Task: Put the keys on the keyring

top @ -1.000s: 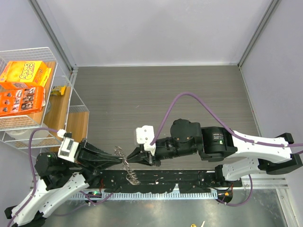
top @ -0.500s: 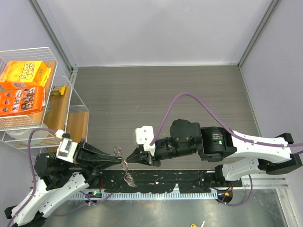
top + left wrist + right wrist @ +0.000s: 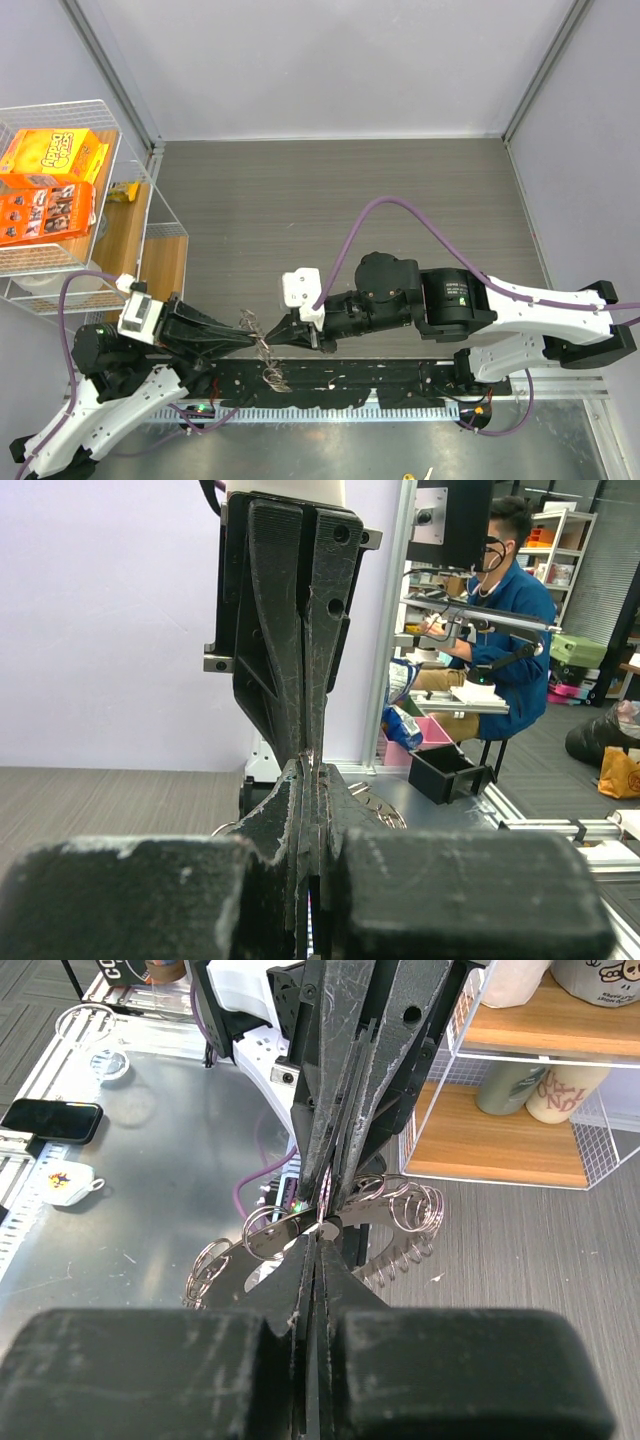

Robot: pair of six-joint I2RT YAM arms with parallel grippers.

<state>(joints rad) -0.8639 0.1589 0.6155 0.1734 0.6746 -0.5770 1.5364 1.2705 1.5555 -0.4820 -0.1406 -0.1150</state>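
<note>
Nearest you, above the front rail, your left fingers (image 3: 228, 338) were clamped shut on the keyring (image 3: 402, 1210), whose small silvery rings fanned out and dangled below. Your right fingers (image 3: 300, 1295) met them tip to tip, pinched tight on the same ring. No loose key showed, so threading looked unfinished.

Keyring (image 3: 268, 1232) partly out of sight behind pinched fingers (image 3: 350, 1292)
</note>
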